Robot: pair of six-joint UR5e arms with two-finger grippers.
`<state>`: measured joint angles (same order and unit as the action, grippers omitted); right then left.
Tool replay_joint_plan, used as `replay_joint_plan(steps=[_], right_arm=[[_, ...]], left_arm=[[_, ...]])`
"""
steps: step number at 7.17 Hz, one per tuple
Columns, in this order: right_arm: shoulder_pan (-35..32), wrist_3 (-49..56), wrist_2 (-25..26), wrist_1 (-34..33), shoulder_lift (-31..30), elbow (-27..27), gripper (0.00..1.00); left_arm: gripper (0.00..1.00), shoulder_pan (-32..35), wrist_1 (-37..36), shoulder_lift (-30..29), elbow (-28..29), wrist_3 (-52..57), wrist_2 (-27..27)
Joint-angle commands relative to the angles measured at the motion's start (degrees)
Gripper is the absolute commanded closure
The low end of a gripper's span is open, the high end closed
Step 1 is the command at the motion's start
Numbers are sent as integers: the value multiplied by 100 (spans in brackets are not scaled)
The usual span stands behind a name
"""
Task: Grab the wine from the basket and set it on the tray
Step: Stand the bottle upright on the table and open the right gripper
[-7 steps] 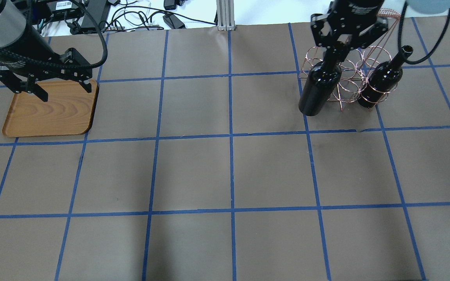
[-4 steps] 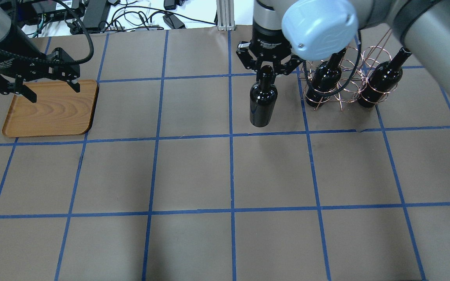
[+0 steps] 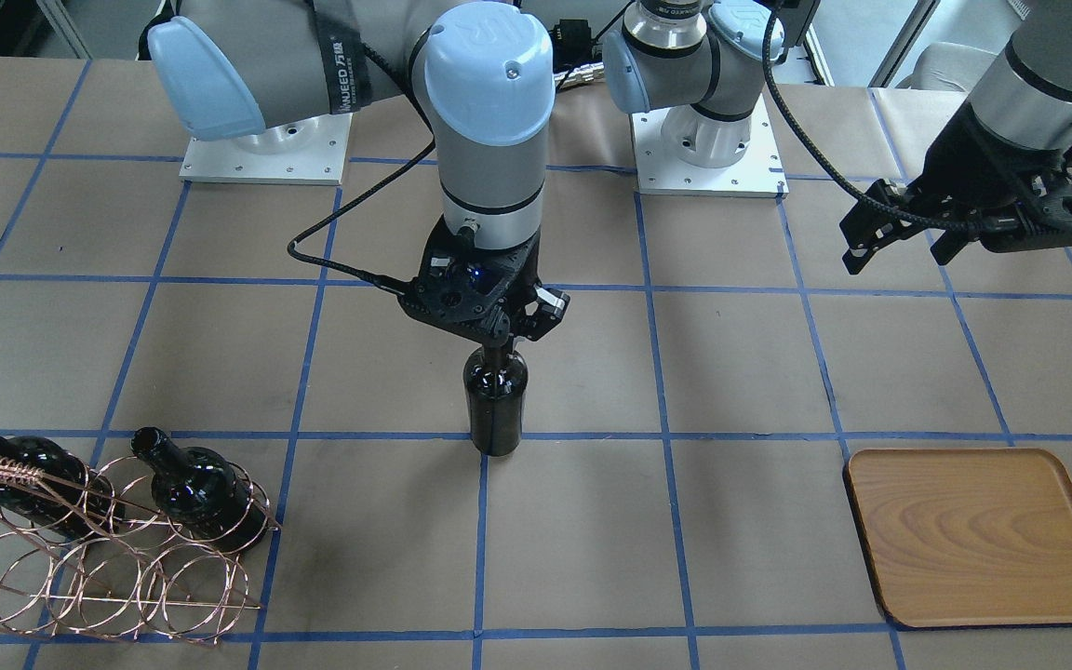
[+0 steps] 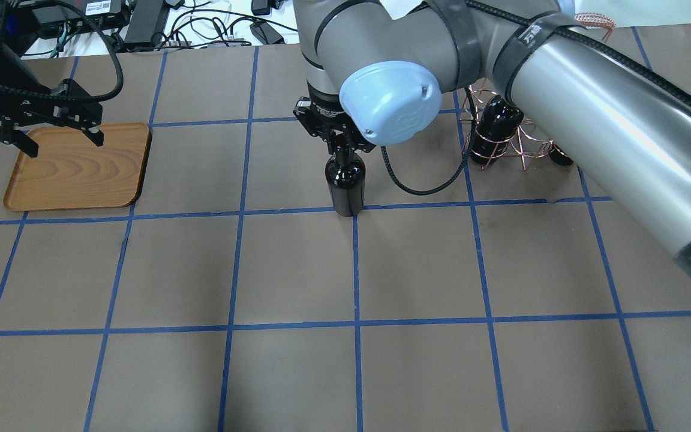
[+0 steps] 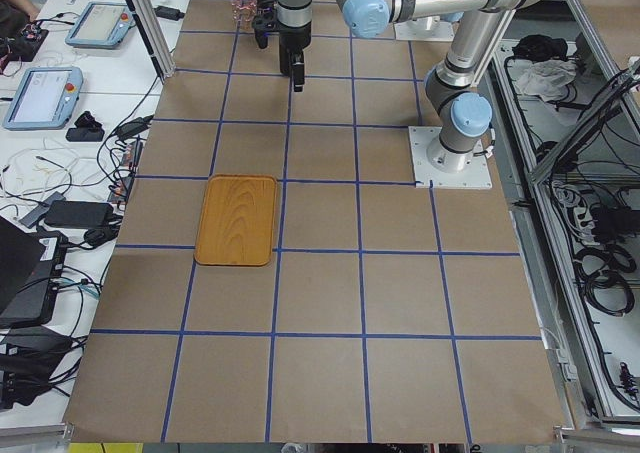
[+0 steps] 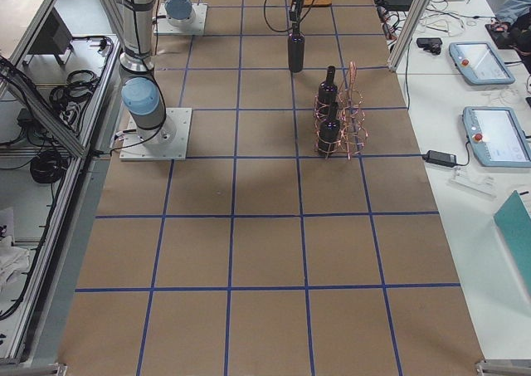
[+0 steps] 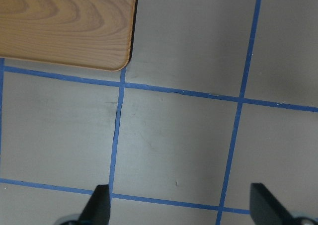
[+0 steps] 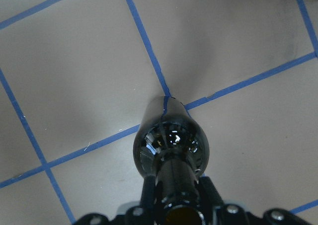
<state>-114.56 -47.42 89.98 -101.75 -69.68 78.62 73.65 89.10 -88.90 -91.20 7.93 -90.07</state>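
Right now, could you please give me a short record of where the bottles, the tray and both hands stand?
right hand: shut on the wine's neck
wine: upright, mid-table, between basket and tray
left hand: open, empty, raised near the tray
tray: empty
basket: holds two other bottles
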Motion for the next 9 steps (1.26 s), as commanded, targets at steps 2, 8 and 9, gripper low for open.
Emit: replay_joint_plan(steps=[2, 8, 9], right_arm=[[-303, -574, -95, -29, 77, -14, 80], [-374, -716, -174, -29, 139, -49, 75], [-374, -629, -157, -73, 139, -49, 44]], left_arm=[[0, -26, 107, -4, -3, 16, -2], [0, -26, 99, -4, -3, 16, -20], [0, -26, 168, 4, -12, 16, -20]])
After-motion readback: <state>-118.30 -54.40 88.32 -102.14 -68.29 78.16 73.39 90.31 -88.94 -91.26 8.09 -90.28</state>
